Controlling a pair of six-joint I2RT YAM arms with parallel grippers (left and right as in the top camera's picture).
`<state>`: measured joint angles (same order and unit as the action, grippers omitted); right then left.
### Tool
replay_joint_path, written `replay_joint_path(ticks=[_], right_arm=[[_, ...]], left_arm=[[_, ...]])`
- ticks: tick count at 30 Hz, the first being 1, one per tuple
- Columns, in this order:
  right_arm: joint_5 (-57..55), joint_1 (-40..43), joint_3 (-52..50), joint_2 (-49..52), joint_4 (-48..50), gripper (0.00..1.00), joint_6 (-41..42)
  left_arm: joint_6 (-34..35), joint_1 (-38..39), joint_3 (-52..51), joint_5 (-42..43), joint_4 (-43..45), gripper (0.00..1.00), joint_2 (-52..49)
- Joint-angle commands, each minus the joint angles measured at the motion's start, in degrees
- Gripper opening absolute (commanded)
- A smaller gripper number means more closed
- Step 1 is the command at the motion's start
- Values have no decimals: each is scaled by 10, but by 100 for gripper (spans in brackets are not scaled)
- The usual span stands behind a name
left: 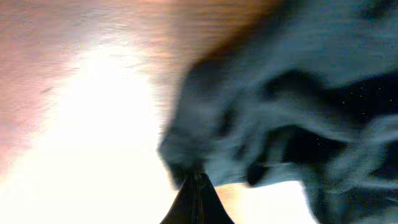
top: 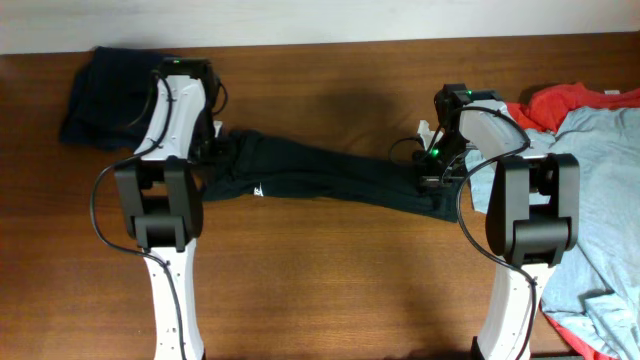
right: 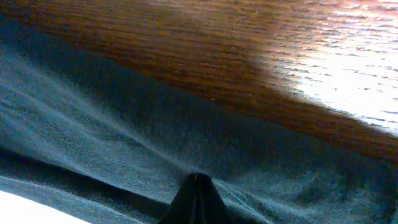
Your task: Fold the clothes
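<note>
The black T-shirt [top: 330,172] with a small white label [top: 259,187] is stretched in a long band across the table between both arms. My left gripper [top: 212,150] is shut on its left end; the left wrist view shows the closed jaws [left: 196,177] pinching bunched dark cloth [left: 280,112], blurred. My right gripper [top: 436,183] is shut on the right end; the right wrist view shows closed jaws [right: 198,177] with taut cloth [right: 124,137] pulled from them.
A dark navy shirt [top: 105,95] lies heaped at the back left. A light blue-grey shirt [top: 600,200] spreads over the right side, with a red-orange one [top: 570,100] behind it. Bare wooden table [top: 330,280] lies in front.
</note>
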<state>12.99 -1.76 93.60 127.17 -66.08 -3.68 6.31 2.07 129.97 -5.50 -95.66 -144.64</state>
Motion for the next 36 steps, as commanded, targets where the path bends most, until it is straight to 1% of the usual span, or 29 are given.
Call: replay_joint_path(ticks=[1, 4, 6, 7, 9, 11, 13, 18, 24, 27, 36], right_arm=[[-1, -1, -16, 5, 6, 4, -6], [-1, -1, -16, 5, 6, 4, -6], [-1, -1, -16, 5, 6, 5, -6], [-1, -1, -16, 5, 6, 5, -5], [-1, -1, -16, 5, 6, 9, -6], [-1, -1, -16, 5, 7, 9, -5], [-1, -1, -16, 5, 7, 10, -5], [-1, -1, -16, 5, 8, 10, -5], [-1, -1, -16, 5, 15, 10, -5], [-1, -1, -16, 5, 15, 10, -5], [-1, -1, -16, 5, 15, 10, -5]], left_arm=[[35, -9, 46, -24, -11, 1, 24], [35, -5, 86, -10, -3, 1, 43], [34, 1, 108, 6, 19, 1, 56], [30, 3, 115, 22, 37, 3, 60], [3, 9, 120, 76, 77, 14, 61], [-47, 13, 115, 152, 115, 21, 57], [-62, 16, 105, 187, 138, 25, 51], [-62, 19, 87, 189, 170, 29, 44], [-71, 36, 83, 189, 177, 33, 24], [-91, 45, 80, 188, 176, 39, 10], [-94, 50, 78, 188, 180, 39, -9]])
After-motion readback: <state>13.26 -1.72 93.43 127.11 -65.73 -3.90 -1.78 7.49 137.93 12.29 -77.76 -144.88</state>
